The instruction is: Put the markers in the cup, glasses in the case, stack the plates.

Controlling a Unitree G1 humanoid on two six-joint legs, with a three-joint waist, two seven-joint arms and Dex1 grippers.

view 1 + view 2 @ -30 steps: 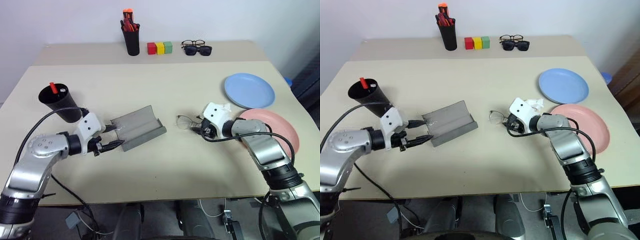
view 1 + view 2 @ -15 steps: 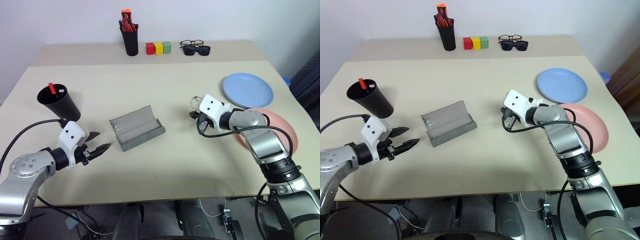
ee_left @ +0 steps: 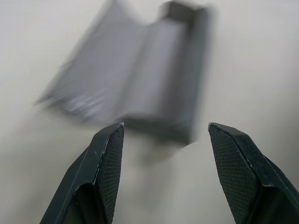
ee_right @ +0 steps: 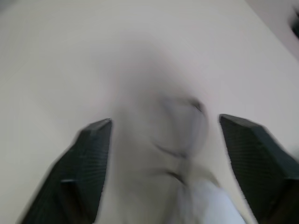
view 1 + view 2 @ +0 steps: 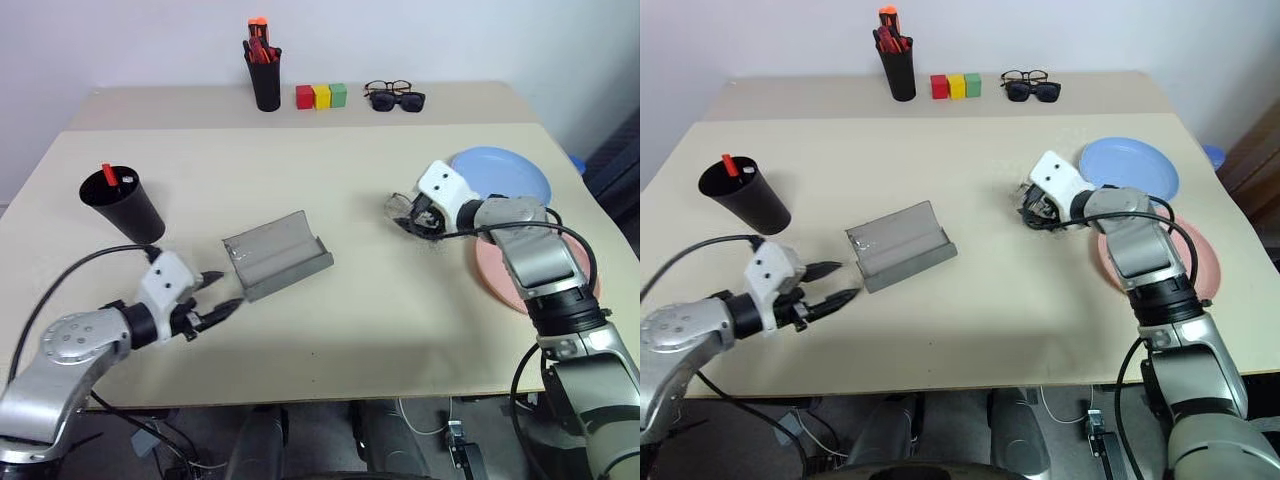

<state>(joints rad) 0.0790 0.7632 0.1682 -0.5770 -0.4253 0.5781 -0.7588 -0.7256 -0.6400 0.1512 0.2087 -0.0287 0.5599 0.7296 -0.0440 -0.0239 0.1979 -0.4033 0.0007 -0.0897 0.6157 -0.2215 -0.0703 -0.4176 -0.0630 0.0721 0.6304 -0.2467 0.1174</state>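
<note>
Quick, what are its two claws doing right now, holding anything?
Left gripper: open, holding nothing, aimed at the grey case.
Right gripper: open, holding nothing, with the wire-rimmed glasses just ahead of it.

The case (image 5: 277,256) is grey, the cup (image 5: 124,206) matte black with a red marker (image 5: 107,174) in it. One plate (image 5: 505,175) is light blue, the other plate (image 5: 500,272) salmon pink, on a beige table (image 5: 330,170).

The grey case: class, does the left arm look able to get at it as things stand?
Probably yes. The left pincer is open and points at the grey case, which lies open on the table just ahead, with only bare tabletop between them.
</note>
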